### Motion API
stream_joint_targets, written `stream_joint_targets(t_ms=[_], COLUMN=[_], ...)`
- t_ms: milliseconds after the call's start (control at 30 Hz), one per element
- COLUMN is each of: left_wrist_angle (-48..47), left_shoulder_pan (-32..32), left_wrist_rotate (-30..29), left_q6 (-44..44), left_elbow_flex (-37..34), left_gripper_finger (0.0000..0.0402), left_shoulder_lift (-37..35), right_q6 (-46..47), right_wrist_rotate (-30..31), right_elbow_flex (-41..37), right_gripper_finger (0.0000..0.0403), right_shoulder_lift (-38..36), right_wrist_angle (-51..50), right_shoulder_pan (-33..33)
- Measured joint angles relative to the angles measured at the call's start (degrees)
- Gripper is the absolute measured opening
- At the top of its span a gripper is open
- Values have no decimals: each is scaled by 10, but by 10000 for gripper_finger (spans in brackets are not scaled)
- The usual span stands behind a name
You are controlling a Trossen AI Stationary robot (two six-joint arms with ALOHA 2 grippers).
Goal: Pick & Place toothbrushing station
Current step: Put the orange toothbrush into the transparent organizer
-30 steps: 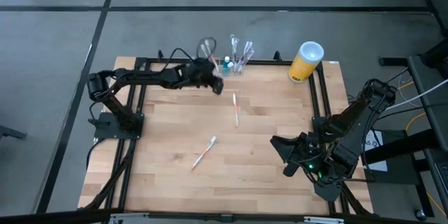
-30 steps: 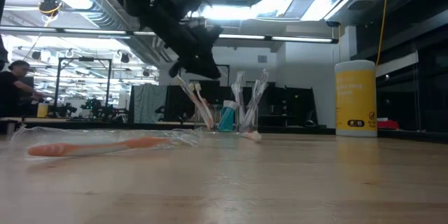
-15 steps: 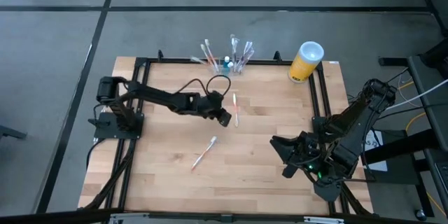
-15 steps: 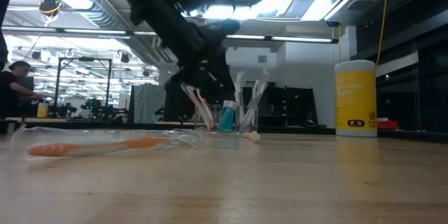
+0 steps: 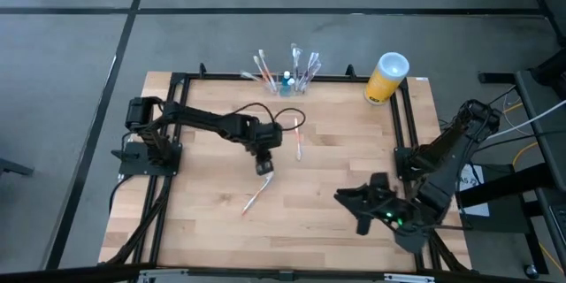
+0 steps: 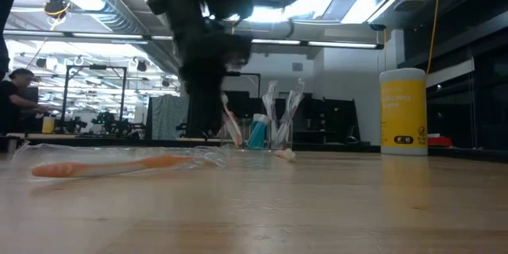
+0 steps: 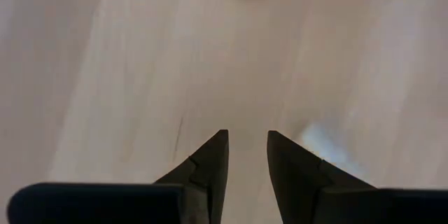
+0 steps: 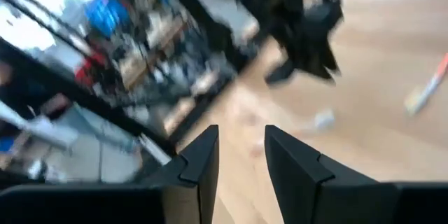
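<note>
The see-through toothbrushing station (image 5: 288,80) stands at the table's far edge with several toothbrushes sticking up out of it; it also shows in the low view (image 6: 270,136). A white and pink toothbrush (image 5: 257,194) lies flat on the table's middle. An orange one (image 5: 298,138) lies flat farther back. My left gripper (image 5: 265,166) points down over the white toothbrush's far end, its fingers (image 7: 214,155) a narrow gap apart and empty. My right gripper (image 5: 347,202) hovers at the near right, its fingers (image 8: 201,155) a narrow gap apart and empty.
A yellow cylinder with a white top (image 5: 386,77) stands at the far right corner. A wrapped orange toothbrush (image 6: 111,164) lies close in the low view. A black frame (image 5: 177,97) runs along the table's sides. Bare wood lies between the two grippers.
My left gripper has drawn back from the station at the far edge toward the table's middle and near edge, tipping down until it points at the table above the white toothbrush. My right gripper has shifted a little toward the near edge.
</note>
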Motion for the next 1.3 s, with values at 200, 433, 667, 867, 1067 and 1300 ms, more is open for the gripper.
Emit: stream_joint_targets(t_ms=[200,433,667,867,1067,1300], left_wrist_angle=[-159,-109,4,8,30,98], left_shoulder_pan=[-47,-161,-205,-180,-156,-147], left_wrist_rotate=[25,32,-33,-70,-43,-29], left_q6=[-163,-323,-407,-413,-412,-401], left_elbow_flex=[-2,-2,-2,-2,0,2], left_gripper_finger=[95,97,104,104,104,39], left_shoulder_lift=[0,-6,-3,30,91,124], right_q6=[-12,-35,-52,-65,-66,-64], right_wrist_rotate=[-79,-37,-32,-37,-30,22], right_elbow_flex=[0,0,0,0,0,0], right_gripper_finger=[119,119,119,119,119,119], right_shoulder_lift=[6,6,8,8,8,8], right_wrist_angle=[0,1,13,27,44,57], right_shoulder_pan=[-32,-35,-35,-30,-12,13])
